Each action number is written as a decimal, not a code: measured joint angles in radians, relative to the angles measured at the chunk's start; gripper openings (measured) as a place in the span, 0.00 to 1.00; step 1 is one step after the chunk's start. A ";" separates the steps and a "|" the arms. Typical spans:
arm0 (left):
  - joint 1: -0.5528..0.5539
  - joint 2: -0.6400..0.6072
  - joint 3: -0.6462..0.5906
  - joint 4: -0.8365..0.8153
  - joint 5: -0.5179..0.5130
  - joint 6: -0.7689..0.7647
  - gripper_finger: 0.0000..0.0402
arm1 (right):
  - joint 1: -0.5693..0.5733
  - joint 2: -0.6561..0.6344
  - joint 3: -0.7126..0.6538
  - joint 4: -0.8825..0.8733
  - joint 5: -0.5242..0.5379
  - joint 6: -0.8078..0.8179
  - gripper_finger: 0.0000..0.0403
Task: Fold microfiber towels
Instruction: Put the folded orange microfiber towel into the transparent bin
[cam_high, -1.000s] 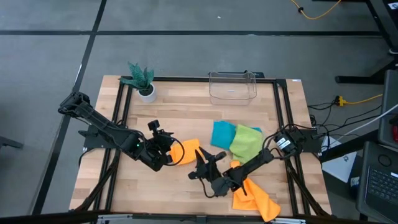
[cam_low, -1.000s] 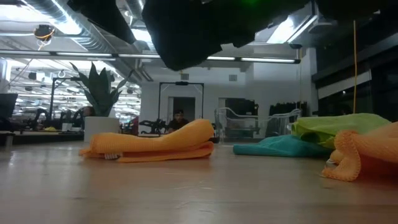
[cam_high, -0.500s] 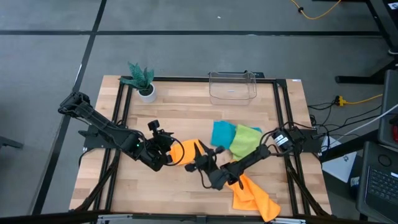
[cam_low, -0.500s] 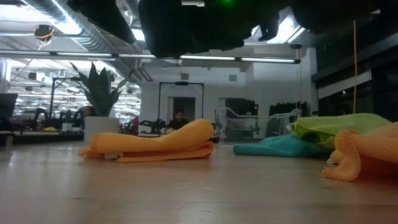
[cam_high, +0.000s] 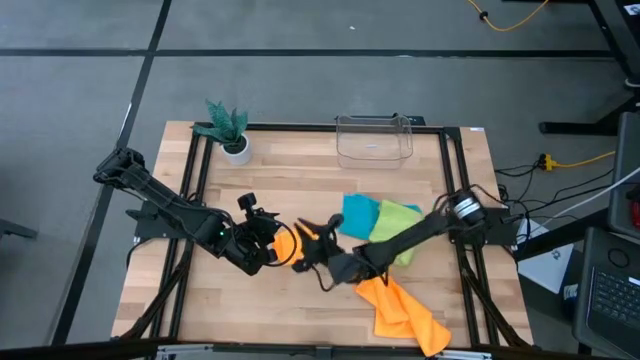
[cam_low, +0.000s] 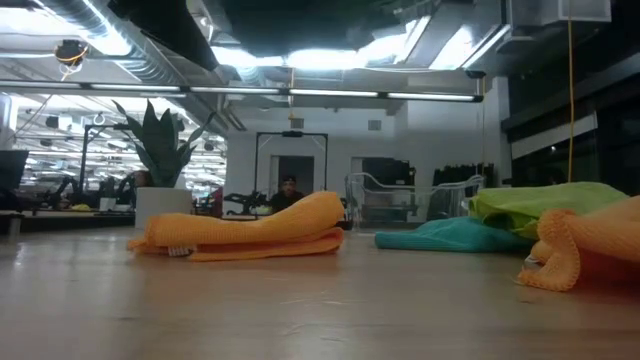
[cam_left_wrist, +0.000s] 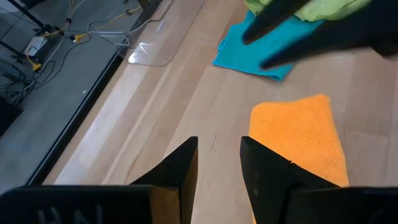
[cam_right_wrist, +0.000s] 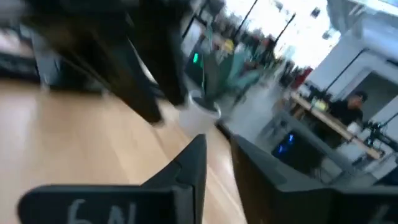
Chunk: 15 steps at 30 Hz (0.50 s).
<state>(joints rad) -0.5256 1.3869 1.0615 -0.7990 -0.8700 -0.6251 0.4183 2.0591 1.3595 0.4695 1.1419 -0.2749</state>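
A folded orange towel (cam_high: 287, 243) (cam_low: 240, 235) (cam_left_wrist: 298, 140) lies flat on the table left of centre. The teal towel (cam_high: 358, 213) (cam_left_wrist: 258, 53) and the lime green towel (cam_high: 402, 225) (cam_low: 550, 205) lie bunched at centre right, the green overlapping the teal. A second orange towel (cam_high: 400, 310) (cam_low: 585, 250) lies crumpled near the front edge. My left gripper (cam_high: 272, 248) (cam_left_wrist: 217, 168) hovers open beside the folded orange towel's left end. My right gripper (cam_high: 303, 247) (cam_right_wrist: 216, 168) hangs above that towel, narrowly open with nothing between its fingers.
A potted plant (cam_high: 228, 130) stands at the far left and a clear plastic bin (cam_high: 374, 140) at the far middle. My right arm (cam_high: 410, 238) stretches across the green towel. Bare wood shows along the near left of the table (cam_high: 220, 310).
My right gripper has risen a little from high over the table's near middle and gone toward the left and far edges, ending above the folded orange towel; it has left the low view's top. The towels have kept still.
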 joint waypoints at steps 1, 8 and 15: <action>0.000 0.000 0.000 0.000 0.000 0.000 0.28 | -0.006 -0.040 -0.001 -0.154 -0.040 0.111 0.17; 0.000 0.000 0.000 0.000 0.001 0.000 0.28 | -0.094 -0.173 -0.003 -0.950 -0.546 0.878 0.15; -0.001 0.000 -0.011 0.007 0.163 -0.001 0.28 | -0.063 -0.095 -0.004 -0.941 -0.778 0.843 0.15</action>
<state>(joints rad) -0.5262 1.3872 1.0505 -0.7919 -0.7072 -0.6262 0.3556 1.9641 1.3560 -0.4716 0.3637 0.5679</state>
